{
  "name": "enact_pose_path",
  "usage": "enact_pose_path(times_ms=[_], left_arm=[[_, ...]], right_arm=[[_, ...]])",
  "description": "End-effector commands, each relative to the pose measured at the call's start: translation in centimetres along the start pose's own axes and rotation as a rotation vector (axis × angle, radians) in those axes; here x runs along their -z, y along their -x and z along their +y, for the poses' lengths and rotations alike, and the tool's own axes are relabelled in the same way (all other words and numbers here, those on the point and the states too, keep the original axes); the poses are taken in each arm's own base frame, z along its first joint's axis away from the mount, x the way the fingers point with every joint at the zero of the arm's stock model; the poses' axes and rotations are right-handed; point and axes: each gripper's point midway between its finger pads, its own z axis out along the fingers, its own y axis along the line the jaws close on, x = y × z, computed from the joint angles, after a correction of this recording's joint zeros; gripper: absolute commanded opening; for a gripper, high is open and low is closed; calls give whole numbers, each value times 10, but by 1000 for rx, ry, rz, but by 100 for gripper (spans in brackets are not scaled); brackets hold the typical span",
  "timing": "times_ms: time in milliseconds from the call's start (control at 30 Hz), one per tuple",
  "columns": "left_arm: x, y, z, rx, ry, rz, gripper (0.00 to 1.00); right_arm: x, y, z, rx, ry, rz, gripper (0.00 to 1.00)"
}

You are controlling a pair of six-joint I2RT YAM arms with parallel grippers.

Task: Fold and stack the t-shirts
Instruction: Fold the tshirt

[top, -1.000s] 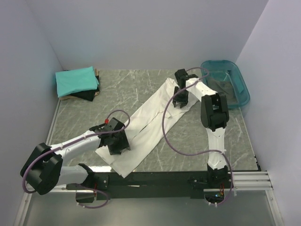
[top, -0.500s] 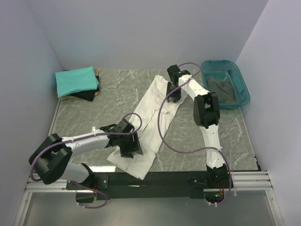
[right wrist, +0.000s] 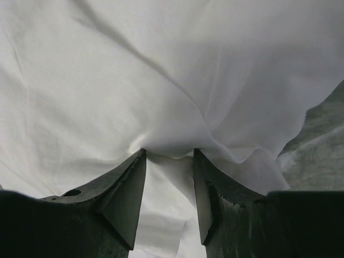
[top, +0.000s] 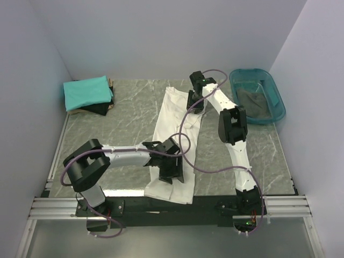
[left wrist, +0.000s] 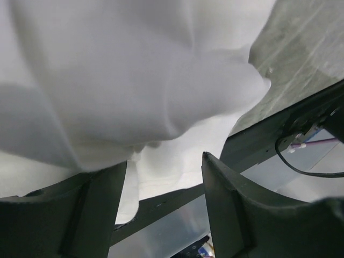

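At the near edge of the table, low in the middle of the overhead view, the left fingers sit on the bottom end of the white t-shirt. Seen from the wrist, they're apart, pressing on that cloth, which bulges out between them. Below the bulge the cloth drapes toward the dark rail along the table's front.

The shirt is folded into a long narrow strip that runs up the centre of the frame, its lower hem reaching onto that rail. At its upper end the right fingers rest open on the cloth by the right-hand edge. Close up, the fabric is pressed down by the two parted tips, with creases fanning out from them.

Further back, in the upper left corner, the teal t-shirt lies folded on top of the black t-shirt, well apart from the white one. In the upper right stands a translucent teal tub with something grey lying in it.
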Motion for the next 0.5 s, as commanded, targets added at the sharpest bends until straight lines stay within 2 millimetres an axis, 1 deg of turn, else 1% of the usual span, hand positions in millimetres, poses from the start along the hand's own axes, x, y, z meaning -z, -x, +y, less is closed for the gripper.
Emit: enact_pose_path(times_ms=[0, 67, 167, 200, 367, 400, 467], left_arm=[[-10, -10, -3, -85, 49, 27, 65], [-14, -12, -5, -101, 65, 36, 65], [-12, -16, -13, -128, 70, 28, 65], [-9, -17, -17, -133, 64, 21, 65], [6, -15, -25, -111, 38, -32, 66], [13, -15, -27, -100, 22, -47, 66], [22, -11, -28, -85, 22, -86, 66]], right_arm=[[-9, -5, 12, 3, 31, 27, 48], [-11, -6, 13, 4, 39, 33, 48], [-12, -4, 15, 6, 45, 31, 48], [-12, -3, 16, 8, 47, 28, 48], [-4, 3, 18, 15, 56, 5, 49], [-3, 4, 18, 19, 61, 1, 49], [7, 9, 25, 27, 93, -15, 50]])
